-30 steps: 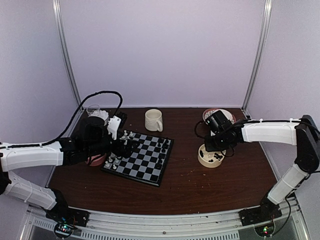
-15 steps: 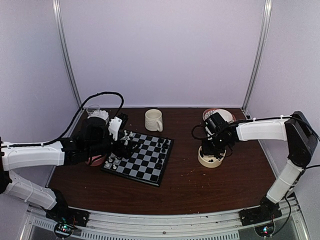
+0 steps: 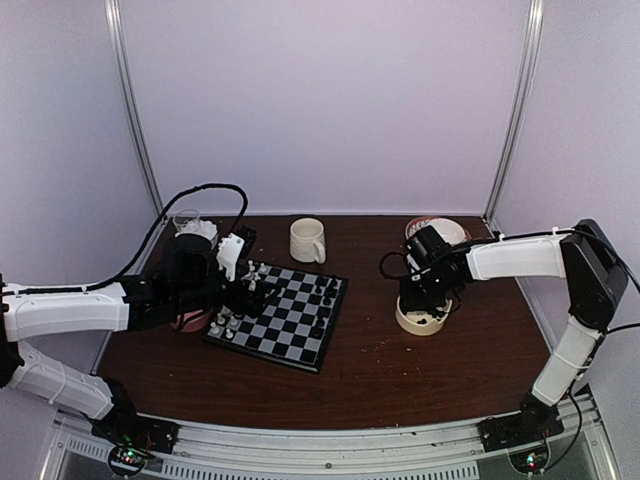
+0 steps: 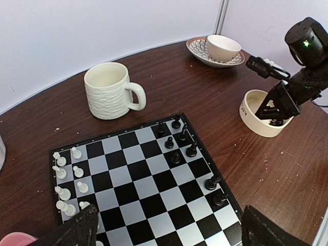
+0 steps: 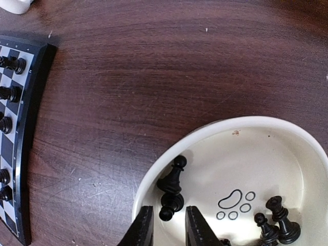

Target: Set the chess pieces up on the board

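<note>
Right wrist view: my right gripper [image 5: 168,211] is down inside the cream bowl [image 5: 154,171], which stands on the tabletop [image 5: 154,77] toward its right edge. My two fingers [image 5: 144,225] are close together with only a narrow gap between them. A black piece [image 5: 171,202] lies on its side with one end right at the mouth of that gap. I cannot tell whether I am clamped on it or only beside it. Another black piece [image 5: 174,177] leans near the bowl's wall just past the first. Two more [image 5: 277,223] lie together elsewhere on the bowl's floor.

My left gripper [image 4: 169,223] hangs over the board [image 4: 154,200] with its jaws spread wide, holding nothing. The board lies left of the tabletop's middle, turned at an angle to the tabletop's edges. White pieces [image 4: 66,179] stand in two short rows along the board's left edge. Black pieces [image 4: 179,143] are gathered along its right edge, most of them near the far right corner. A mug [image 4: 110,92] stands just beyond the board, toward the tabletop's far edge, apart from the board's rim.
</note>
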